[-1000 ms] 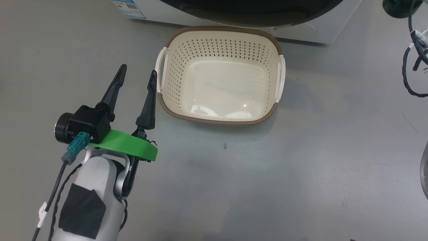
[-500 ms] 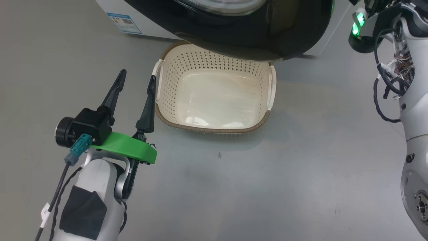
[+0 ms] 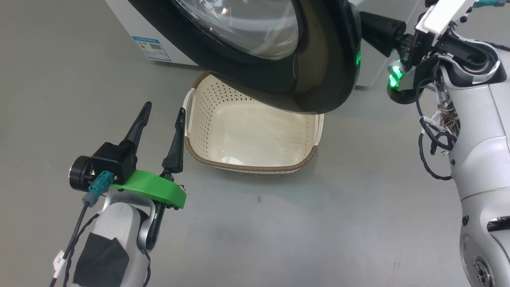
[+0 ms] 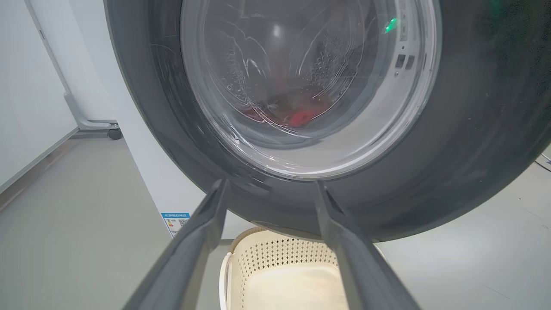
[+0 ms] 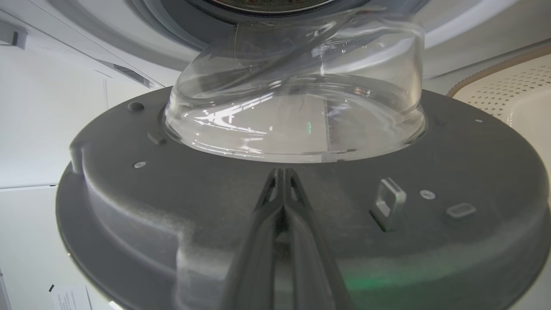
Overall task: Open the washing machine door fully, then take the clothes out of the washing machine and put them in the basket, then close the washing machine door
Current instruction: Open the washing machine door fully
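The door (image 3: 318,79) stands partly open, overhanging the basket (image 3: 247,169) on the floor. Right gripper (image 5: 280,172): fingers pressed together, holding nothing, tips at the door's inner face; contact cannot be told. Left gripper (image 3: 165,107): spread wide, empty, just beside the basket. Red clothes (image 4: 301,117) lie in the drum.

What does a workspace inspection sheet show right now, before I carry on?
Surface: grey floor, bare except for a few small specks.
Job's things: washing machine door swung out over the basket; basket empty; red clothes inside, seen through the door's glass.
Clutter: nothing seen.
Grippers: left gripper open, empty, beside the basket; right gripper shut, tips at the door's inner face.
Cables: black cables looped loose on the right arm.
Surroundings: white washing machine; wheeled white stand.
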